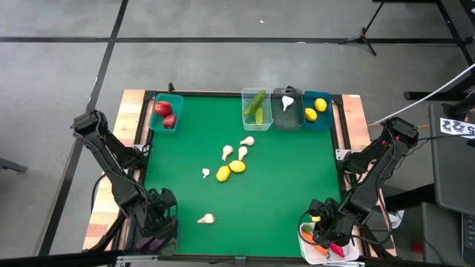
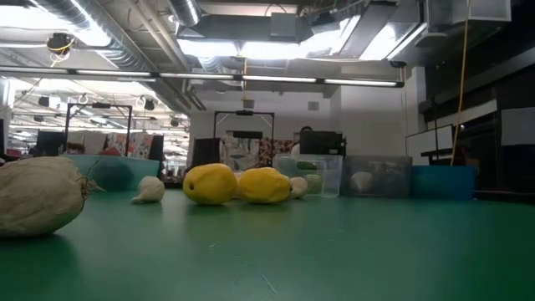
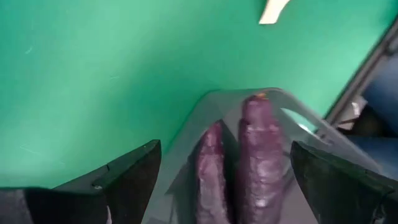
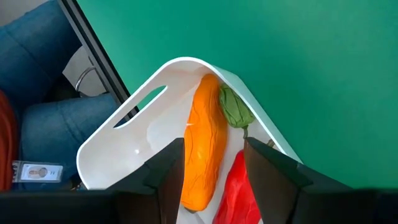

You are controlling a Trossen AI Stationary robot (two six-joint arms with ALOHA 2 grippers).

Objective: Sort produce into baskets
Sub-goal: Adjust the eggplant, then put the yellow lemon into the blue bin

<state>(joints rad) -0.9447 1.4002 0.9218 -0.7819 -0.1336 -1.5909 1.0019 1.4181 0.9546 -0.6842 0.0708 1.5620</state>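
Overhead, the green table mat sits in a wood-edged frame on grey concrete floor, with two lemons and loose garlic bulbs mid-mat, one garlic near the front, and an apple bin, cucumber bin, garlic bin and lemon bin along the far edge. Left gripper hangs spread wide over the grey bin holding two eggplants at the front-left corner. Right gripper hangs parted over the white bin with an orange pepper and red pepper at front-right; low view shows a lit workshop with ceiling ducts beyond.
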